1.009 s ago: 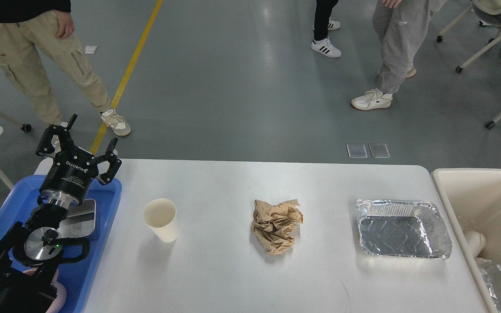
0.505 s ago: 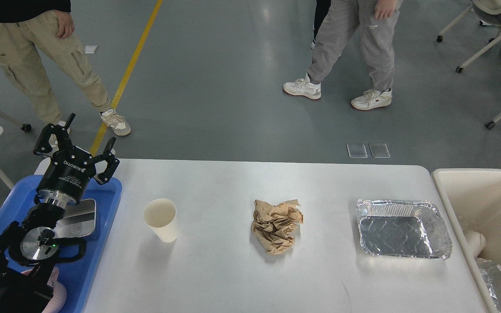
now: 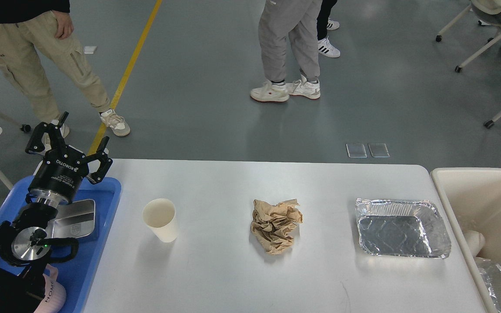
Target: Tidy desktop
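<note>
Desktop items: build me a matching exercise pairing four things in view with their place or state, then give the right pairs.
Things:
1. paper cup
2. crumpled brown paper
3. foil tray
4. left end effector

Place or state:
A. open, raised above the blue tray
B. nearest the cream bin
C. middle of the desktop
D. upright, nearest the blue tray

Pairs: 1-D, 2-C, 3-B, 4-A

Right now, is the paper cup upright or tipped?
Upright: the paper cup stands on its base on the desktop, open mouth up.
</note>
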Tool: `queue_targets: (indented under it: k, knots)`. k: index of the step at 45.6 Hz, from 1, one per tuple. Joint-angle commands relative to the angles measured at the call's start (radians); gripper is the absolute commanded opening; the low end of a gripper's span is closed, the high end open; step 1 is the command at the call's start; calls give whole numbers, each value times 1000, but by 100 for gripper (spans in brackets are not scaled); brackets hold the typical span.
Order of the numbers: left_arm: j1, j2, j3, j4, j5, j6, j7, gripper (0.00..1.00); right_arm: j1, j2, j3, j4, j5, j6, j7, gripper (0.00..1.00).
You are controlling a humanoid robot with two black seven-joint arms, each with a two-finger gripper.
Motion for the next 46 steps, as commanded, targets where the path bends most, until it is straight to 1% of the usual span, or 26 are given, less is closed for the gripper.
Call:
queue_targets:
  k: [1,6,9,12,18,27,34,39,46]
  knots:
    - [9,19,-11,-3,0,-12,-1,97,1,90,-4,-61,-151,28,78,100]
    - [10,30,-17,-3,0,-24,-1,97,4,138,-19,-89,-231,79,138,100]
    - [12,39,-17,-3,0,-25,-3,97,9,158,-43,-97,-269,88,170,100]
    - [13,43,-18,-5,0,-28,-3,97,15,175,-68,-100,-299,90,190,100]
    - [26,49,-37,-5,0,-53,-3,97,30,199,-125,-115,-331,90,211,100]
    - [46,50,-51,-6,-1,-76,-3,97,85,250,-240,-200,-351,90,207,100]
    - [50,50,-61,-5,-1,-81,-4,97,150,288,-336,-321,-343,90,205,100]
    - [61,50,-63,-6,-1,-85,-3,97,159,334,-347,-391,-337,90,208,100]
    - [81,49,-68,-14,-1,-87,-4,97,159,380,-347,-419,-332,90,208,100]
